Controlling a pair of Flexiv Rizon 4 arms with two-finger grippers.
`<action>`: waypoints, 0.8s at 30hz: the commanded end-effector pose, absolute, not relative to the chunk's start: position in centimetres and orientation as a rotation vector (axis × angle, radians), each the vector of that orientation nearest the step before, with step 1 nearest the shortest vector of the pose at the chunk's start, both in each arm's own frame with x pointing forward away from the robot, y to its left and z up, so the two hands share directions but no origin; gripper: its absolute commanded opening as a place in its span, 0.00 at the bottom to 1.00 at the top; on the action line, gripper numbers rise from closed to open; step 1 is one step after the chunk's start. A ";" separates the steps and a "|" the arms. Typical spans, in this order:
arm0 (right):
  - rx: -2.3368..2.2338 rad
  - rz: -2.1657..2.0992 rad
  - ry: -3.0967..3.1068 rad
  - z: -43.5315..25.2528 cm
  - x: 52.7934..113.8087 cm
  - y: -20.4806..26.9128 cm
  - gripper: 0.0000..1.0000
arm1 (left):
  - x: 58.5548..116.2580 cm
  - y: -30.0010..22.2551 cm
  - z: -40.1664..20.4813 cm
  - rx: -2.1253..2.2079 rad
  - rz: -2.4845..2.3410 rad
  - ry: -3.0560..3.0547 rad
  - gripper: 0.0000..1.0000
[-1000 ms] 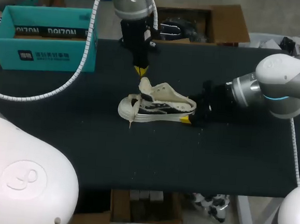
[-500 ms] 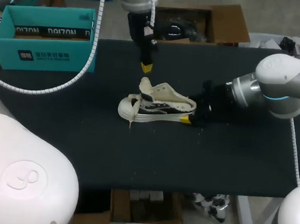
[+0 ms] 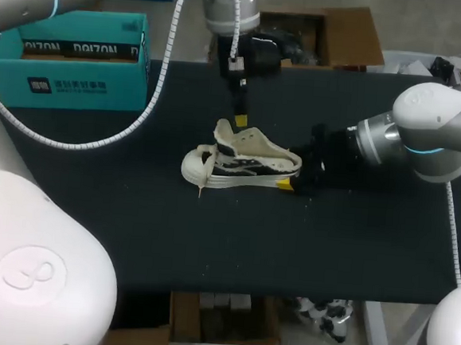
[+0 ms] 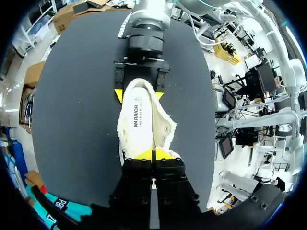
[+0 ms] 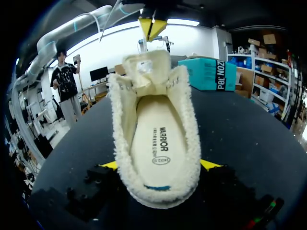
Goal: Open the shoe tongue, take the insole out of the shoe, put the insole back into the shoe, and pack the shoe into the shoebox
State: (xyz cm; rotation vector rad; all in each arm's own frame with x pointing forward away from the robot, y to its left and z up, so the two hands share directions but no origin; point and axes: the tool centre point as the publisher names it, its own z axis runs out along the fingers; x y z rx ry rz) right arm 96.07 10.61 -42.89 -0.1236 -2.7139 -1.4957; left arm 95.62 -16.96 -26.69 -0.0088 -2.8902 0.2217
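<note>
A white low-top shoe [image 3: 243,161] with black side stripes stands upright mid-table, toe to the left. Its cream insole [image 5: 158,139] lies inside, and the tongue [image 5: 146,67] stands raised. My right gripper [image 3: 292,171] holds the heel, one yellow fingertip pressed to each side [image 5: 160,165]. My left gripper [image 3: 240,122] hangs shut just above the shoe's opening, close behind the tongue, with nothing in it [image 4: 153,154]. The teal shoebox [image 3: 68,56] stands open at the table's back left.
The black tabletop [image 3: 304,250] stretches wide in front of the shoe, as far as its front edge. My left arm's white coiled cable [image 3: 133,93] loops down beside the shoebox.
My left gripper, still shut, has swung right and down from beyond the tongue to above the shoe's opening. Shoe and right arm have stayed put.
</note>
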 end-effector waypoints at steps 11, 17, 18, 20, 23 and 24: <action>-0.121 -1.498 -2.709 -43.4 96.2 10.6 0.00 | 94.2 -18.8 -32.3 -0.024 0.200 -2.913 0.00; -0.121 -1.498 -2.709 -43.4 96.2 10.6 0.00 | 94.0 -18.8 -33.9 -0.088 0.181 -2.912 0.00; -0.121 -1.498 -2.709 -43.4 96.2 10.6 0.00 | 93.9 -18.8 -34.2 -0.081 0.182 -2.911 0.00; -0.121 -1.498 -2.709 -43.4 96.2 10.6 0.00 | 93.6 -18.7 -34.7 -0.094 0.170 -2.900 0.00; -0.121 -1.498 -2.709 -43.4 96.2 10.6 0.00 | 93.2 -18.6 -35.3 -0.095 0.154 -2.886 0.00; -0.121 -1.498 -2.709 -43.4 96.2 10.6 0.00 | 93.2 -18.6 -35.5 -0.089 0.147 -2.879 0.00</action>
